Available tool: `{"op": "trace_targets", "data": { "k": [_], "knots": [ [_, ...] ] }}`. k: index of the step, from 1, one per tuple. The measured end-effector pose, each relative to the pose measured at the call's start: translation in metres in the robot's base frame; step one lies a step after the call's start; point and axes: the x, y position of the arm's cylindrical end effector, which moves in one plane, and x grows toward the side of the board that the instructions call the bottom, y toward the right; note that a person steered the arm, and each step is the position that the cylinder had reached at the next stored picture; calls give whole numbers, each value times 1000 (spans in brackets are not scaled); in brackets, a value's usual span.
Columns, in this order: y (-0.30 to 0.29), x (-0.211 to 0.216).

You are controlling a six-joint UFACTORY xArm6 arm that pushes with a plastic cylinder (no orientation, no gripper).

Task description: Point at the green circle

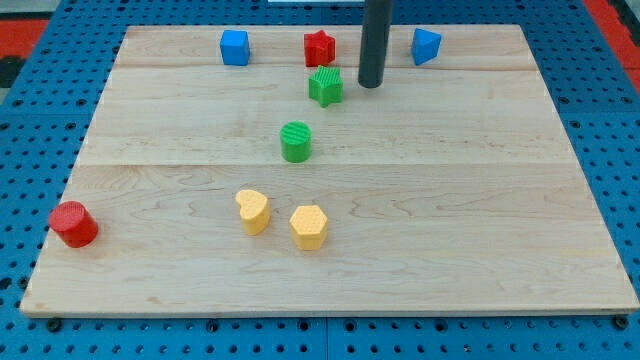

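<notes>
no brand, label or writing can be read anywhere on the blocks or the surfaces. taking the green circle [296, 141] as the landmark, it stands a little left of the middle of the wooden board [480, 230], which lies on a blue pegboard [30, 130].

nearest the view's bottom, below the green circle, sit two yellow blocks close together but apart: a yellow heart [252, 211] down and to its left, and a yellow hexagon [309, 226] almost straight below it. far off to the left and lower, near the board's left edge, stands a red cylinder [74, 224], well apart from everything.

just above the green circle and slightly right is a green star-like block [325, 86], near it but not touching. my tip [371, 85] rests on the board just right of that green block, up and to the right of the green circle and clear of it. the rod has no hand; it holds nothing and touches no block.

farthest, along the top edge: a blue cube [235, 47] up and left of the green circle, a red star-like block [319, 47] above it, and a blue block [426, 46] of unclear shape well to the right.
</notes>
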Motion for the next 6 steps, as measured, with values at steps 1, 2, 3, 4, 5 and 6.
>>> {"op": "trace_targets", "data": {
  "k": [1,2,3,4,5,6],
  "knots": [
    [-10,0],
    [-40,1],
    [-33,17],
    [-11,105],
    [-55,173],
    [-133,131]
  ]
}}
